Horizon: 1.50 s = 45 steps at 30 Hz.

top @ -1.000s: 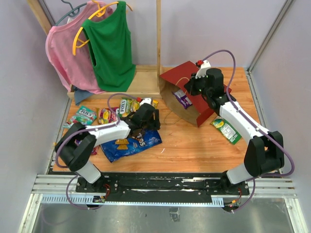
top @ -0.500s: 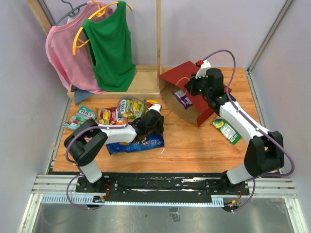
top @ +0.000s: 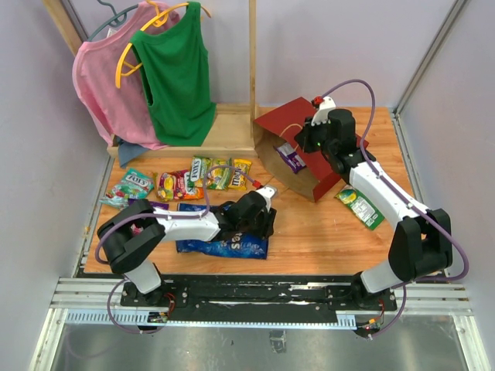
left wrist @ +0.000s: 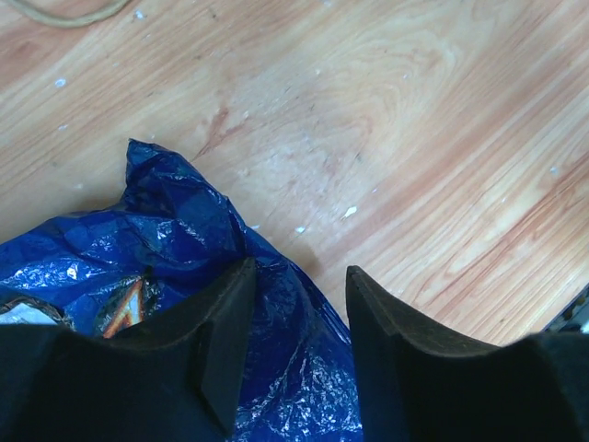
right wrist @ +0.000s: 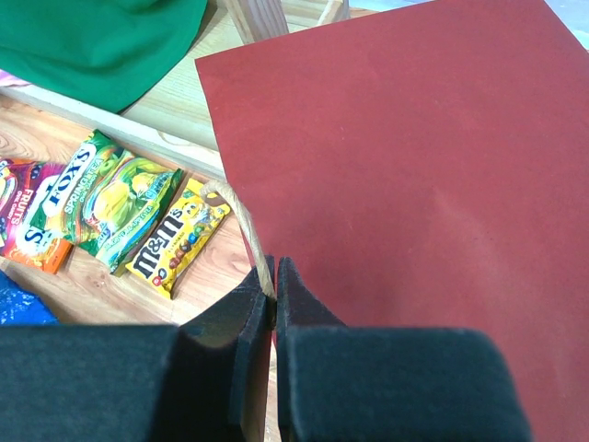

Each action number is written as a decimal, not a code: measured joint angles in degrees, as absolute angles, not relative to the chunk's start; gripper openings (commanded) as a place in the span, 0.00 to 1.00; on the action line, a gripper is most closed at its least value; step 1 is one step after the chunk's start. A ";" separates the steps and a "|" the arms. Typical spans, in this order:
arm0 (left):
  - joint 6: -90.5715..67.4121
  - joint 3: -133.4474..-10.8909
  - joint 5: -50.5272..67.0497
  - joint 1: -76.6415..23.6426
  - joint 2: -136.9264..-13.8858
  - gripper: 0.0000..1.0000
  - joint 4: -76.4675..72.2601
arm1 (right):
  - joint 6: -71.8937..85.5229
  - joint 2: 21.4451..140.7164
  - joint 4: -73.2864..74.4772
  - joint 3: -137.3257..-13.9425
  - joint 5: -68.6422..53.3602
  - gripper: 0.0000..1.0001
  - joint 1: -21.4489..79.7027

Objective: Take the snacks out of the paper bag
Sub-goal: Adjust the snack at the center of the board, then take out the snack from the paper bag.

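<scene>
Blue chip bag dragged rightward, released by left pincer; right pincer clamps the handle

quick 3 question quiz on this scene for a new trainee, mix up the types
1. True or false: the paper bag is empty.
2. The right gripper has its jaws shut on: A) the bag's handle B) a shirt C) a hanger.
3. What colour is the packet lying alone to the right of the bag?
Key: 1 false, a purple packet is inside; 2 A; 3 green.
</scene>
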<state>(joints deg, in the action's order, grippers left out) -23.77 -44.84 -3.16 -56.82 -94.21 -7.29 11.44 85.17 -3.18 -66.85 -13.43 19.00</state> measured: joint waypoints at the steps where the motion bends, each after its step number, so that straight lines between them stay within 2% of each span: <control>1: -23.57 -44.84 -3.46 -56.82 -93.58 0.59 -6.07 | 11.44 85.17 -3.11 -66.85 -13.43 0.04 19.00; 4: -22.96 -44.84 -4.93 -56.82 -91.05 0.85 -2.76 | 11.44 85.14 -3.09 -66.85 -13.43 0.04 19.00; 5: -23.05 -44.84 -5.74 -56.82 -89.80 0.90 -2.11 | 11.44 85.08 -3.07 -66.85 -13.43 0.04 19.00; 8: -23.03 -45.10 -7.18 -56.10 -84.97 0.96 -2.07 | 11.46 84.86 -3.09 -66.85 -13.45 0.04 19.00; 13: -26.89 -47.09 -1.58 -48.51 -81.87 0.92 -10.72 | 11.49 83.61 -2.98 -66.85 -13.45 0.04 19.00; 18: -34.13 -51.53 2.02 -40.25 -89.01 0.85 -19.46 | 11.49 82.04 -3.09 -66.85 -13.41 0.04 19.00; 24: -42.02 -61.95 3.03 -39.51 -105.06 0.75 -24.60 | 11.42 81.76 -2.87 -66.85 -13.15 0.04 19.00; 33: -50.39 -75.50 1.63 -37.60 -121.95 0.71 -25.43 | 11.05 81.19 -2.63 -66.83 -12.45 0.04 19.00; 40: -51.99 -86.21 -0.12 -37.58 -129.88 0.64 -21.96 | 11.03 81.19 -2.70 -66.76 -12.40 0.04 18.98; 45: -52.69 -86.32 -1.30 -37.63 -131.46 0.62 -20.73 | 10.94 81.19 -2.68 -66.54 -12.38 0.04 18.98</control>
<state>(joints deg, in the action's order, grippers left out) -52.69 -86.32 -1.30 -37.63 -131.46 -20.73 10.94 81.19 -2.68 -66.54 -12.38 18.98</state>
